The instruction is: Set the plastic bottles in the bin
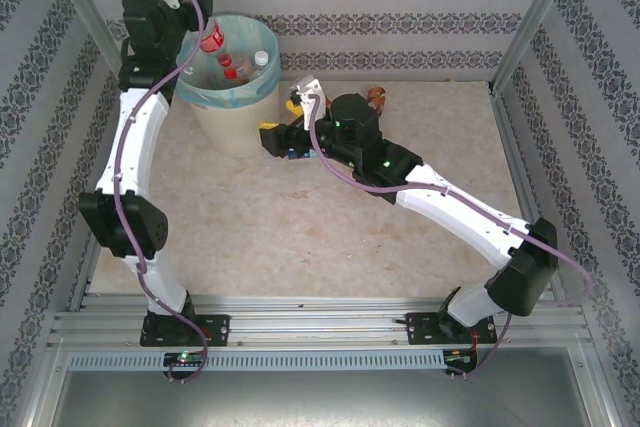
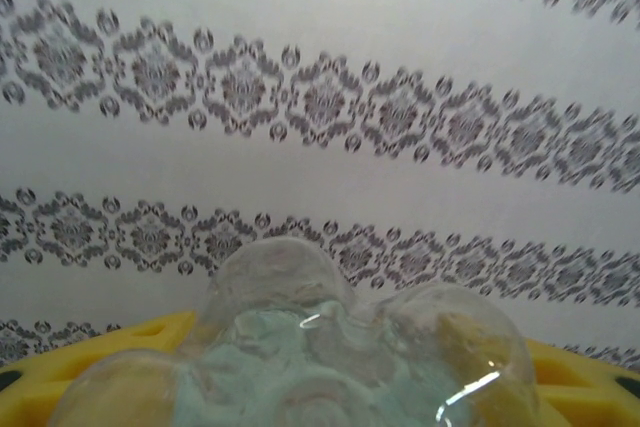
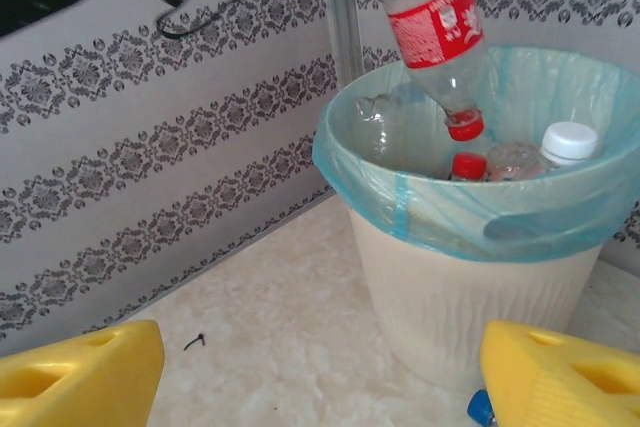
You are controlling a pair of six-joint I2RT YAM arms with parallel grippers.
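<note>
Over at the far left of the counter, the bin sits near the back wall with its teal liner folded over the rim. It's a big open mouth, so I don't need a precise drop.

My left gripper is up above it, clamped on the red-label bottle. On the left wrist cam I'm looking straight at its clear lumpy base squeezed between the yellow pads. The bottle hangs cap down with the neck over the mouth, about level with the rim. I reckon that's the whole point: let go from there and it should slide in instead of bouncing off the edge.

The right gripper is up off the counter just beside the bin, fingers spread wide with nothing between them. Looks to me like it's lined up for the next pick.

Down in the bin there's a white-capped bottle, a red-capped bottle and some clear ones I can't count. On the counter by the right arm there's an orange-brown thing too small to call, and a blue cap poking out by the right finger.
</note>
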